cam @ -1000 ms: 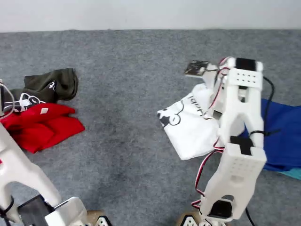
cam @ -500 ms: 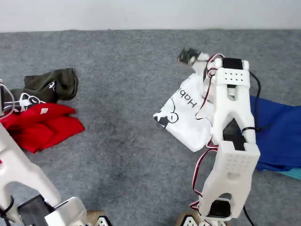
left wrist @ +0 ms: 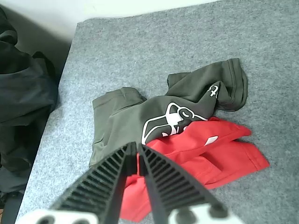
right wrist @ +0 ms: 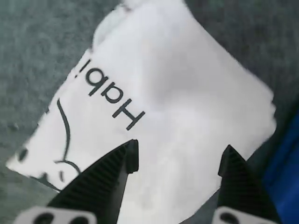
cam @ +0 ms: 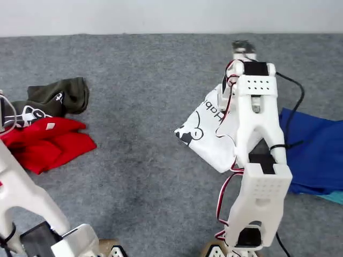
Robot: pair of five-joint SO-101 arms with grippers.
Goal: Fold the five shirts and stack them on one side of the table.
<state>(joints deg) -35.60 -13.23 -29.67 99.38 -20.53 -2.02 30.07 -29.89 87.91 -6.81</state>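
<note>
A white shirt with black print lies folded right of the table's middle. My right arm stretches over it. In the right wrist view my right gripper hangs open just above the white shirt, with nothing between its fingers. A blue shirt lies at the right edge, partly under the arm, and a teal shirt peeks out below it. At the far left a dark green shirt and a red shirt lie bunched together. My left gripper is shut and empty above the red shirt and the green shirt.
The grey felt table has bare room in its middle and back. My left arm stands at the front left corner. Dark cloth hangs beyond the table's left edge. A white wall runs along the back.
The white shirt slid a little to the left. The right arm's wrist swung left, then farther toward the back edge. The left arm has kept still.
</note>
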